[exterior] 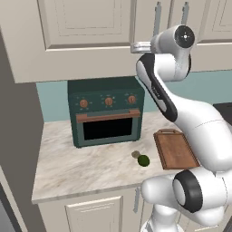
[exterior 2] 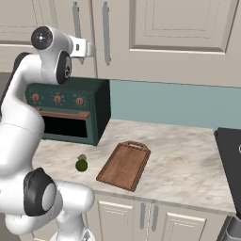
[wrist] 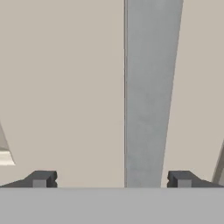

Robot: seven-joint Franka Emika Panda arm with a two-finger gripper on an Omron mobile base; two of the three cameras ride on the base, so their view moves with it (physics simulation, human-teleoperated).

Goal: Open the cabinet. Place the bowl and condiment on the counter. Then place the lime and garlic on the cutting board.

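Left base view: white arm raised high, hand up against the large cream wall cabinet (exterior: 86,36) with raised-panel doors, beside one of its long vertical grey bar handles (exterior: 157,20). Doors shut. Below, on the beige marble-look counter (exterior: 81,167), a dark green toaster oven (exterior: 107,111) with three orange knobs against the teal wall. Right of it, the brown rectangular wooden cutting board (exterior: 174,149), handle end toward the wall, board bare. Small round dark green lime (exterior: 143,160) on the counter just left of the board; tiny tan-grey garlic bulb (exterior: 135,154) touching or just beside it, on its wall side. Hard to say which.

Right base view: same layout from the other side. Lime (exterior 2: 81,164) left of the cutting board (exterior 2: 124,165), apart from it; garlic (exterior 2: 82,157) partly behind the lime. Hand at the grey bar handles (exterior 2: 106,33).

Hand view: gripper (wrist: 112,179) spread wide, dark fingertips (wrist: 41,179) on either side of a grey bar handle (wrist: 151,92), handle between them nearer the right tip, nothing clasped. Cream door panel (wrist: 61,87) behind.
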